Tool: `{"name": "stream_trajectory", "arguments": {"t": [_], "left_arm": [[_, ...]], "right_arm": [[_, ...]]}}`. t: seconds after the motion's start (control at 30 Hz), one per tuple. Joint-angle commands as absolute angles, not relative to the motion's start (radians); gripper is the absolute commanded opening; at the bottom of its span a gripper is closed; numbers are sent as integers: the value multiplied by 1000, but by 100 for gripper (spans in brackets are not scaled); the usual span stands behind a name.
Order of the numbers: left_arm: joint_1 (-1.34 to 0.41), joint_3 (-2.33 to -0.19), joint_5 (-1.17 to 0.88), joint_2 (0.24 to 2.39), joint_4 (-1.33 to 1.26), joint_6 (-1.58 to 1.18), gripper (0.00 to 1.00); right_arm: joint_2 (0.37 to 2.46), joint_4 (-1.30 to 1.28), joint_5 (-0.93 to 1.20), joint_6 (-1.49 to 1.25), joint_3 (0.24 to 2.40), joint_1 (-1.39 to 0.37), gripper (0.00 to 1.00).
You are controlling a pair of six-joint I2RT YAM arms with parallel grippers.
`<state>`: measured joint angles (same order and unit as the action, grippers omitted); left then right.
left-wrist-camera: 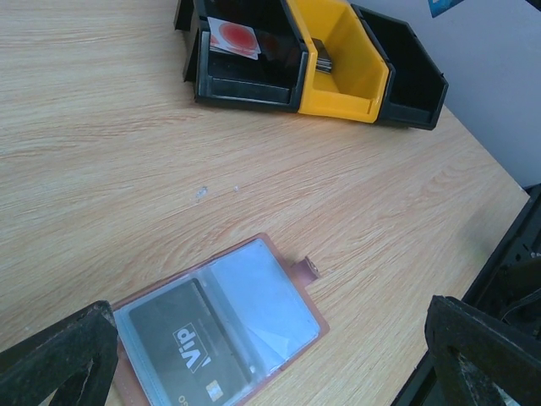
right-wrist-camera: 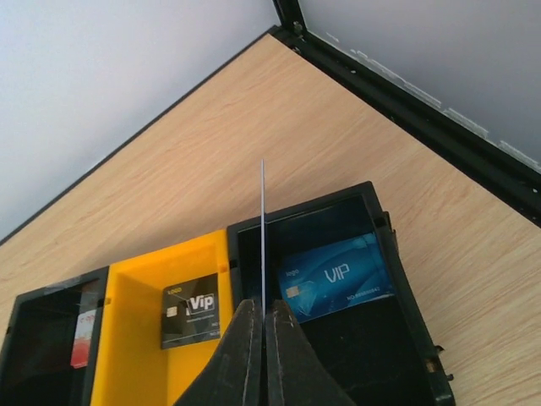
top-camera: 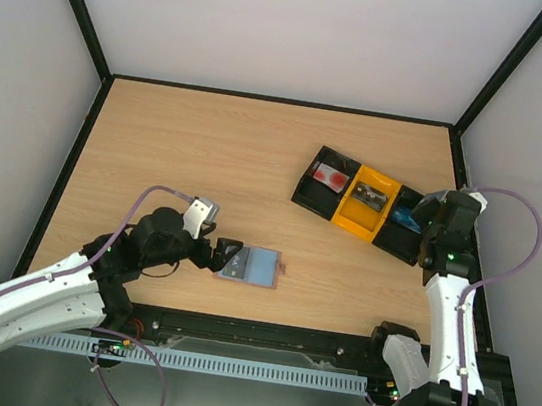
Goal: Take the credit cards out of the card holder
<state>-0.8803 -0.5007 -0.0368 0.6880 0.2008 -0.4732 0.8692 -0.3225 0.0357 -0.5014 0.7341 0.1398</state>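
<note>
The card holder lies open on the table near the front edge, blue-grey with brown edging and a small tab. A black VIP card sits in its left clear pocket; the right pocket looks empty. My left gripper is open wide, one finger on either side of the holder, touching nothing. My right gripper hovers over the tray's right black compartment, shut on a thin card seen edge-on and upright. A blue VIP card lies flat in that compartment.
The black-and-yellow three-compartment tray stands at the back right. Its yellow middle bin holds a black VIP card, and its left bin holds a red-and-white card. The black frame rail runs close behind the tray.
</note>
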Motion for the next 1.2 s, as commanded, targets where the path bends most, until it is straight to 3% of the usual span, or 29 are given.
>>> {"name": "stream_trajectory", "arguments": {"t": [0.0, 1.17], "left_arm": [[-879, -524, -43, 682, 198, -463, 100], [-900, -536, 9, 685, 228, -472, 100]], "right_arm": [[886, -347, 45, -462, 724, 161, 2], [1090, 289, 251, -416, 394, 186, 2]]}}
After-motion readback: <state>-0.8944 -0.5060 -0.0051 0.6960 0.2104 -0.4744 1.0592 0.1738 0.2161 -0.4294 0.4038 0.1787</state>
